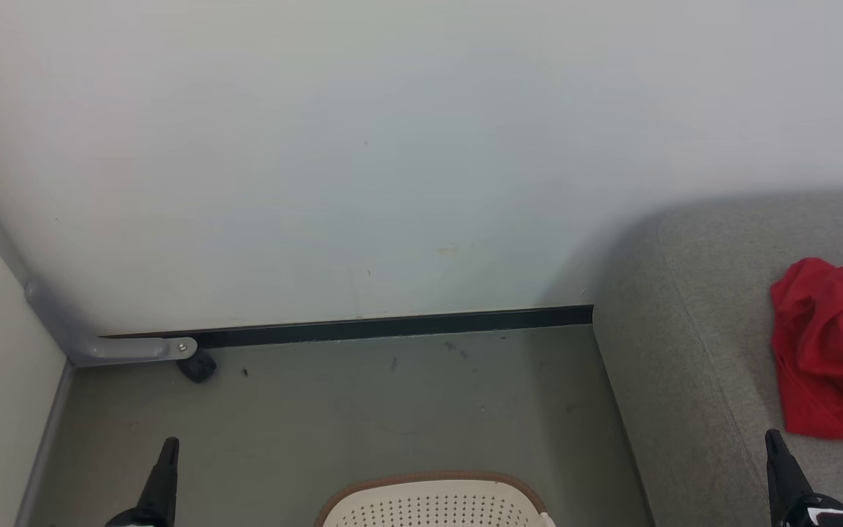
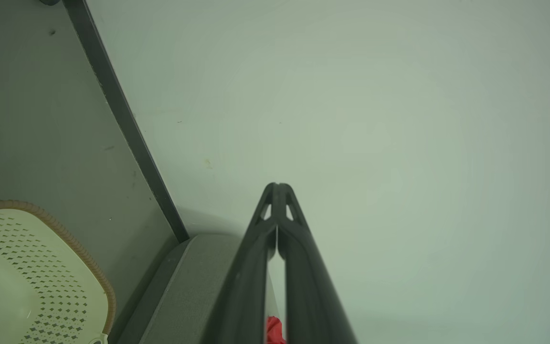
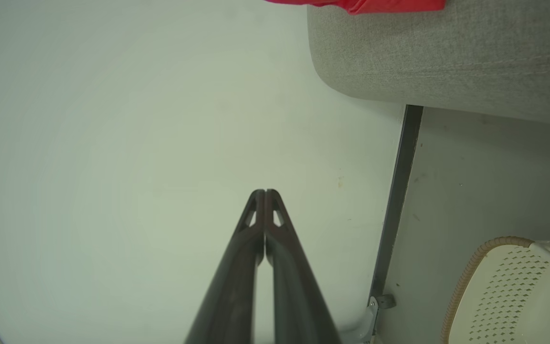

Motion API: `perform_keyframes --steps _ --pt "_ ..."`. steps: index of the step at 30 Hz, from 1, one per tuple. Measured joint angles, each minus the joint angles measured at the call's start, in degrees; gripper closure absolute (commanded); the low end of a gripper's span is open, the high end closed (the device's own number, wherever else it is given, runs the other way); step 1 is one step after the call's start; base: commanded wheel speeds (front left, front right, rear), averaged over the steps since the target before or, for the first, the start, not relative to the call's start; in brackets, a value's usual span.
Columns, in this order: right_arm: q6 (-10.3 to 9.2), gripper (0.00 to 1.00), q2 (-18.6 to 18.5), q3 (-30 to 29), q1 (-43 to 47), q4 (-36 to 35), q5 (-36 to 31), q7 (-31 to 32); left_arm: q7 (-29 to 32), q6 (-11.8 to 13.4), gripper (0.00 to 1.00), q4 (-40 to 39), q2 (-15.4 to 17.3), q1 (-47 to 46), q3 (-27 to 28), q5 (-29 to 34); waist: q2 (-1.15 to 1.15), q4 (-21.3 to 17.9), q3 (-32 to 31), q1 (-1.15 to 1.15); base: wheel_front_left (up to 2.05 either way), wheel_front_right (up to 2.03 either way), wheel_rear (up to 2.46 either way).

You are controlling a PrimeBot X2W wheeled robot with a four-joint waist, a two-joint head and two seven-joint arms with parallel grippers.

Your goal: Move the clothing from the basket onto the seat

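Red clothing (image 1: 831, 351) with a white trim lies bunched on the grey seat (image 1: 692, 351) at the right; its edge also shows along the top of the right wrist view (image 3: 375, 5), and a red sliver (image 2: 274, 329) peeks between the left fingers. The cream basket (image 1: 432, 501) with a brown rim stands on the floor at the bottom middle; its inside is hidden. My left gripper (image 1: 169, 446) sits at the lower left, shut and empty (image 2: 277, 186). Over the seat's front part my right gripper (image 1: 773, 439) is shut too, holding nothing (image 3: 261, 192).
A pale wall (image 1: 363, 161) with a dark skirting strip (image 1: 392, 327) stands close ahead. A grey metal bracket with a dark foot (image 1: 187, 359) sits in the left corner. Grey floor (image 1: 363, 410) lies between basket and wall.
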Motion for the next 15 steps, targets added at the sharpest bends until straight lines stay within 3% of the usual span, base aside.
perform_keyframes --steps 15 --pt "0.0 1.0 0.0 0.0 0.0 0.0 0.0 0.0 0.0 0.0 1.0 0.0 0.0 0.0 -0.01 -0.01 0.0 0.0 0.0 0.0 0.0 0.0 0.0"
